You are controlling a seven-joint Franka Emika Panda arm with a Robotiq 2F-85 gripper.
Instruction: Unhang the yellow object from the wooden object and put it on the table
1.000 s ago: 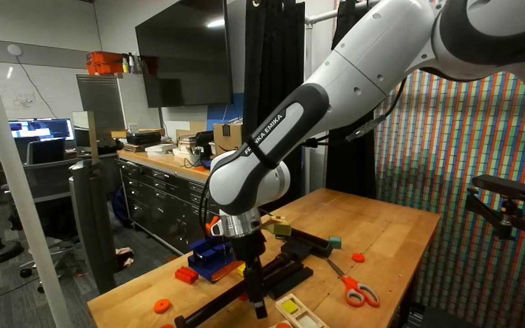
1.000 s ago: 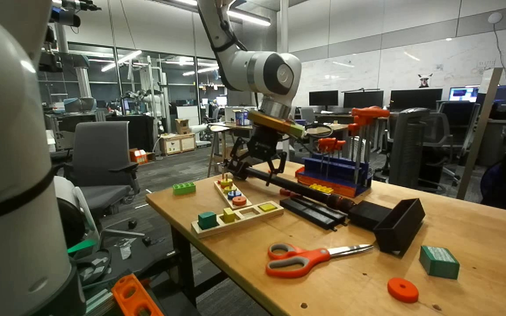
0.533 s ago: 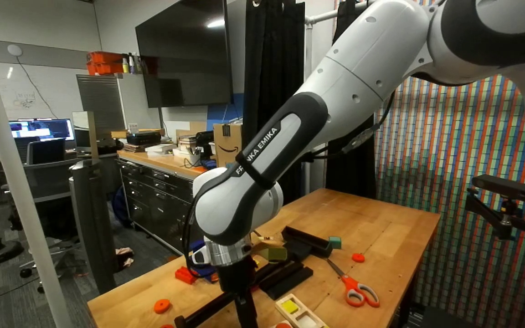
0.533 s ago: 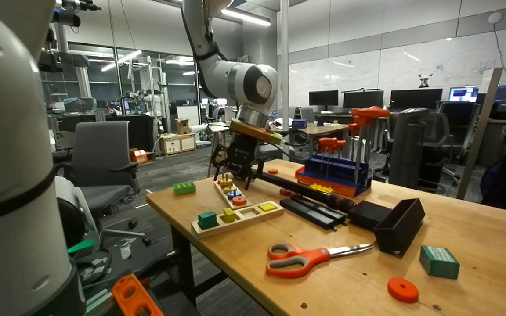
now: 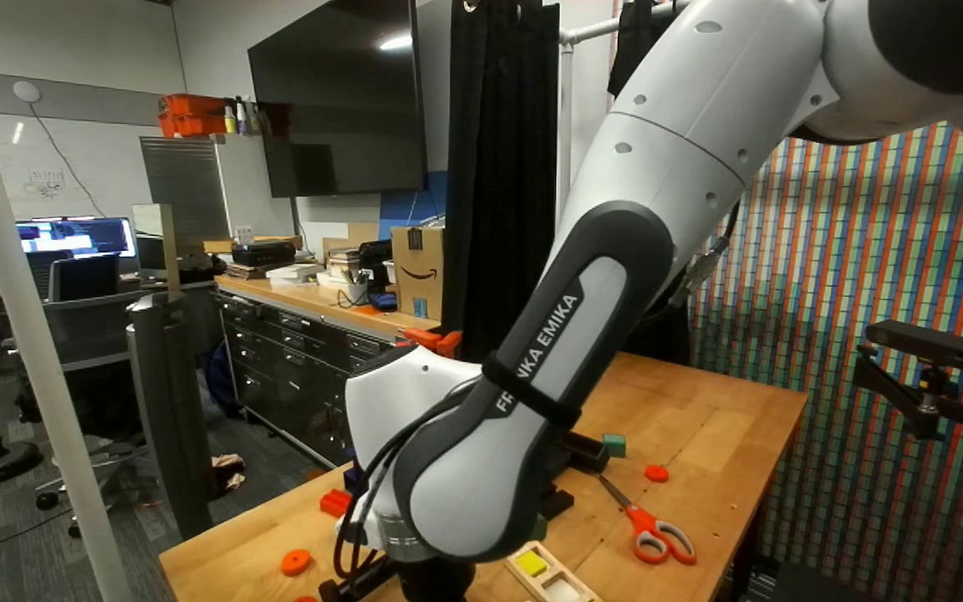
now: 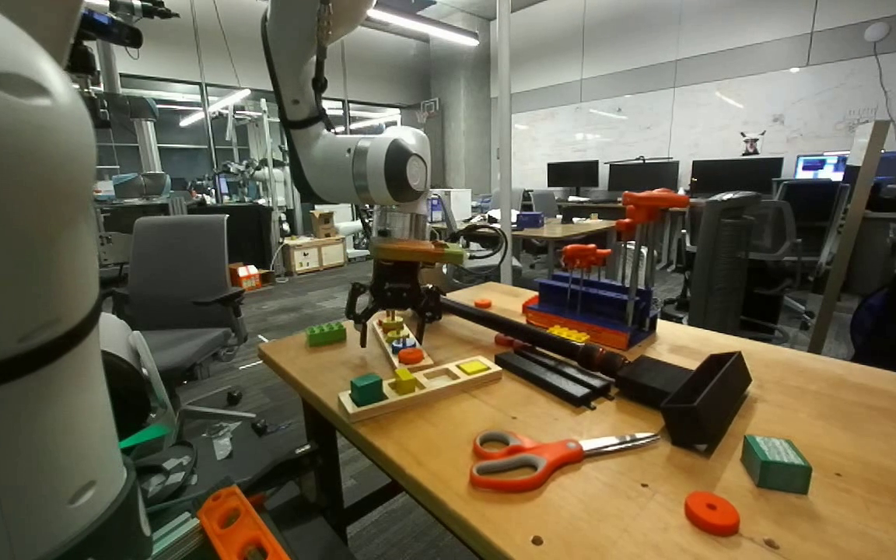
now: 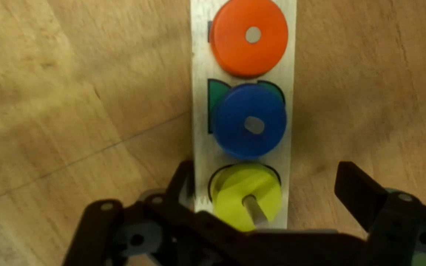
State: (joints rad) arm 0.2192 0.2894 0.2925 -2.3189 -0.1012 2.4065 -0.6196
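Over the table point(image 6: 448, 432), the bent arm point(image 5: 607, 276) points its pincer point(image 6: 393, 341) down, jaws parted above the pegboard point(image 7: 202, 147).

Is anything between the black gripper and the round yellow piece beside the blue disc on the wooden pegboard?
Only the thin pale peg rising through the round yellow piece; nothing else visible separates that piece from the open black gripper. The peg probably blocks sideways removal.
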